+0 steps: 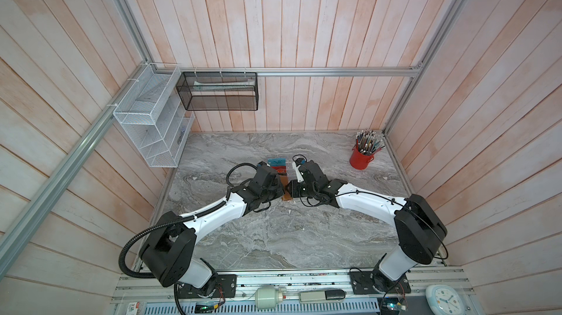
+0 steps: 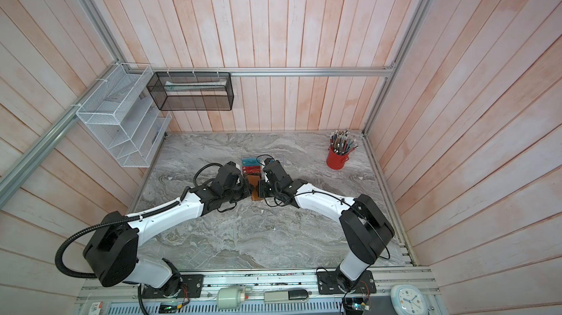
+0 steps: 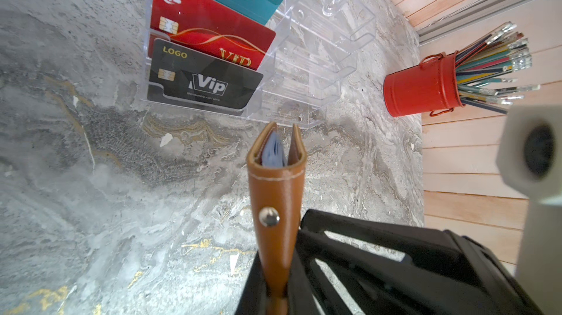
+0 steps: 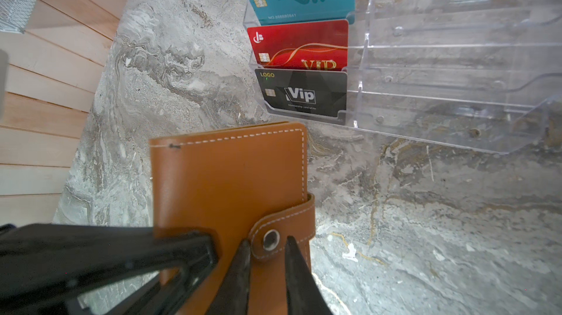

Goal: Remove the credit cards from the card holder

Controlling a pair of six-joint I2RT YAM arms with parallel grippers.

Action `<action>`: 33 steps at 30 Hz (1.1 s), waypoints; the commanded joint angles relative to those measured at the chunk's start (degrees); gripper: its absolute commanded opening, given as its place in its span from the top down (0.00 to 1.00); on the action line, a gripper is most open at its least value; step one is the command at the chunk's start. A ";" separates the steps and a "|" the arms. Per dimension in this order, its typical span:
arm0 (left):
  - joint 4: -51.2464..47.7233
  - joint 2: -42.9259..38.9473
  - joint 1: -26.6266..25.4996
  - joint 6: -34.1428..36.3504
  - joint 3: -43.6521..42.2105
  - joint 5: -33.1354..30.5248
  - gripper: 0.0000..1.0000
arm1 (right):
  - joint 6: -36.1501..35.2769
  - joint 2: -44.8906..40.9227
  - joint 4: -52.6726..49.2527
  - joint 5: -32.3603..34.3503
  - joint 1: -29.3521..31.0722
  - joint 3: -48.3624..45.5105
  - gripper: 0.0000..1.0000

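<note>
Top views: the card holder is held upright between the two wrists over the marble table, just in front of the clear rack. Jaw detail is too small to read here. Left wrist view: the left gripper is clamped on the lower part of the card holder, with a metal stud facing outward. Only bluish sleeve edges show inside, so we cannot tell whether a card sits there. Right wrist view: the right gripper has its fingertips set narrowly on either side of the snap on the strap, and we cannot tell whether they pinch it. Three credit cards, teal, red and black, stand in the rack, near the holder but apart from it. Judgement: the step in hand is popping the strap. We should catch the strap's free end rather than the snap and peel it off the cover. The left clamp should take the reaction, and the pull should go away from the rack.
</note>
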 commanded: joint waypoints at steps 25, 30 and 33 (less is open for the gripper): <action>4.58 -5.73 0.14 -1.74 -2.41 1.59 1.00 | -0.66 2.70 -7.74 7.70 -1.25 1.76 1.00; 6.15 -6.17 0.85 -1.22 -4.09 3.50 1.00 | -1.79 0.38 -7.99 6.08 -3.51 -0.24 1.00; 7.37 -5.87 1.04 -0.29 -4.85 5.12 1.00 | -2.89 -0.90 -8.11 4.09 -4.68 -1.39 1.00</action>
